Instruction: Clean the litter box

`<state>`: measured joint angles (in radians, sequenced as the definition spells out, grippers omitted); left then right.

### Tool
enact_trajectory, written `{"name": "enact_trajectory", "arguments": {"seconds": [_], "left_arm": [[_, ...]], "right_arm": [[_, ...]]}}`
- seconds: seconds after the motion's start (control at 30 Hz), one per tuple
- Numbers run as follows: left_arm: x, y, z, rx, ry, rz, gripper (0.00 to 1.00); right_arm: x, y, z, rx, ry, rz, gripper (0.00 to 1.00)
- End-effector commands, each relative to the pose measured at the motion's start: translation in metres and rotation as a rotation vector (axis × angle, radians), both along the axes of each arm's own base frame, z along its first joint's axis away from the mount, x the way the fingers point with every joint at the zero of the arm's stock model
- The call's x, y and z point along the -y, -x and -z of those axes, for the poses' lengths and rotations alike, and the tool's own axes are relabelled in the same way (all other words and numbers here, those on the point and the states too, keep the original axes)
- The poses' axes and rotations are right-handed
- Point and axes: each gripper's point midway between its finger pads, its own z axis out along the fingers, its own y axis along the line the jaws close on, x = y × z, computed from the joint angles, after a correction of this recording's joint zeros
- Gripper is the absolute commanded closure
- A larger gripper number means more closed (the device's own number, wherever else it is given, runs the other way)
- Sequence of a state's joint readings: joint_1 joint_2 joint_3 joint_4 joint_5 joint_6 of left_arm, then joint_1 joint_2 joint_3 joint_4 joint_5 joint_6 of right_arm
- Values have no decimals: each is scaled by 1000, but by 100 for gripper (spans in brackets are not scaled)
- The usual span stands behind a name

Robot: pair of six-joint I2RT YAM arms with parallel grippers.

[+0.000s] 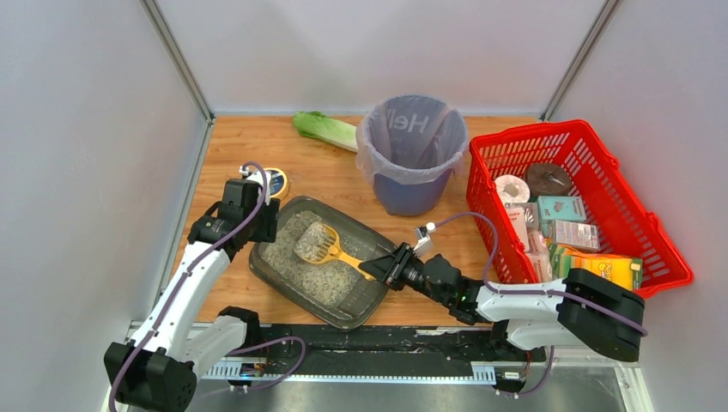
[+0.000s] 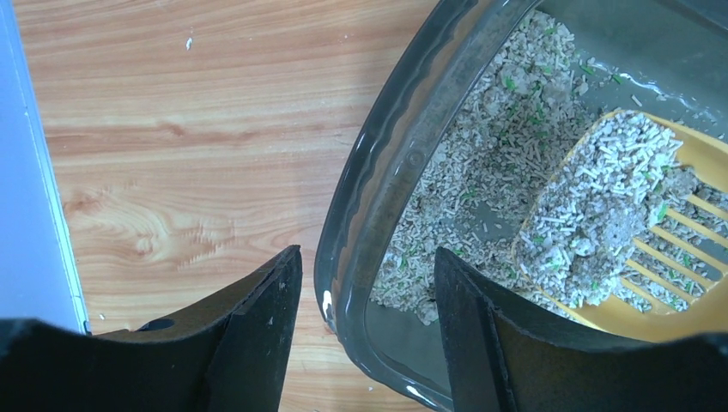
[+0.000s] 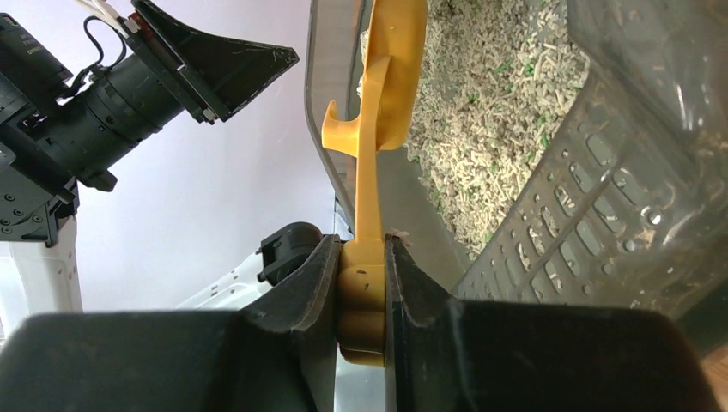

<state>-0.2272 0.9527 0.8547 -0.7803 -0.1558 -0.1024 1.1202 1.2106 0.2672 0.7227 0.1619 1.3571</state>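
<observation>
Left wrist | left gripper [image 2: 365, 253] parted astride litter box [image 2: 391, 163] rim | right gripper [image 3: 360, 245] clamps scoop [image 3: 371, 172]

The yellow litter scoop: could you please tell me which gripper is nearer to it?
Right. The right gripper is shut on the handle of the yellow litter scoop; the left gripper stands open astride the left rim of the litter box, not touching the scoop.

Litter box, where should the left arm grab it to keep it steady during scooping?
Grip the litter box by the rim nearest the left arm, coming down from above: the wall is thin and raised, so one finger fits outside, one inside. The open left end effector straddles it there, clear of the scoop.
</observation>
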Motion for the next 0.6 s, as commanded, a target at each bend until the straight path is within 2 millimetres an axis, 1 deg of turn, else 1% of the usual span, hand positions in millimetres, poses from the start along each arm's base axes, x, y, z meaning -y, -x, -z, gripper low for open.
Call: {"name": "enact_trajectory", "arguments": {"seconds": [0.0, 0.03, 0.07, 0.1, 0.13, 0.2, 0.23, 0.27, 0.33, 0.4, 0.43, 0.5, 0.53, 0.57], "left_arm": [[-1, -3, -5, 38, 0, -9, 33], [-2, -2, -5, 40, -1, -12, 33], [-2, -2, -7, 51, -1, -16, 33], [-3, -2, -7, 54, -1, -17, 32], [-3, -2, -8, 60, -2, -17, 32], [-4, -3, -10, 75, -4, -23, 31], [-5, -4, -11, 79, -7, -24, 31], [-5, -3, -10, 73, -9, -22, 31], [-5, -3, -11, 70, -9, -23, 31], [-4, -2, -9, 66, -5, -21, 30], [-4, -3, -9, 68, -6, -20, 30], [-2, -3, -9, 65, 3, -12, 30], [-2, -3, -10, 67, 4, -11, 30], [-1, -3, -9, 65, 6, -11, 30]], "right_arm": [[5, 6, -12, -24, -94, 4, 100], [9, 6, -18, -20, -134, 18, 100], [16, 2, -17, -35, -156, 53, 100], [19, 4, -16, -31, -159, 56, 100], [18, 5, -19, -25, -156, 49, 100], [9, 16, -22, 14, -112, -5, 100], [7, 17, -25, 16, -100, -10, 100], [10, 15, -26, 15, -107, 8, 100], [23, 12, -28, 5, -166, 58, 100], [19, 15, -29, 21, -152, 36, 100], [17, 16, -26, 9, -137, 26, 100], [25, 15, -25, -17, -179, 57, 100], [28, 14, -28, -4, -201, 65, 100], [22, 16, -33, 13, -194, 39, 100]]}}
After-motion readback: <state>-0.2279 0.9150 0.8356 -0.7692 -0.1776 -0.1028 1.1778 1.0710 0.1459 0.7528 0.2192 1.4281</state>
